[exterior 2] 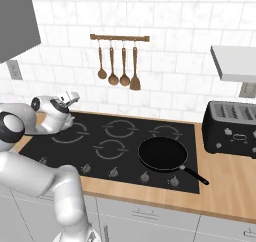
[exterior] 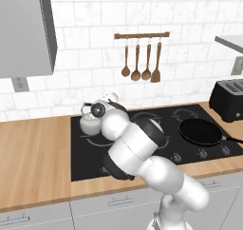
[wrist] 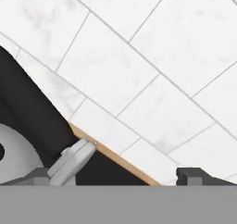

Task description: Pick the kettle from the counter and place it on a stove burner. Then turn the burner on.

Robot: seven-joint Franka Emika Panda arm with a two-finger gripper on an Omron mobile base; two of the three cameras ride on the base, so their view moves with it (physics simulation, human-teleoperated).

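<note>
Over the cooktop's [exterior: 156,129] back-left corner the arm was bent low, gripper [wrist: 118,176] tilted toward the tiled wall [wrist: 139,56], jaws wide, holding nothing. Kettle [exterior: 88,123] sat on the back-left burner [exterior 2: 66,135], just beside the fingers; its spout [wrist: 71,162] showed by one fingertip. Frying pan [exterior 2: 162,154] sat front right, toaster [exterior 2: 232,128] on the counter [exterior: 33,162] beyond.

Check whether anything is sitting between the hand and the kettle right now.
Nothing visible is. The kettle already sits on the black cooktop at its back left, and the open hand is right at it, its fingers apart with the spout beside one. The frying pan sits well off to the right.
</note>
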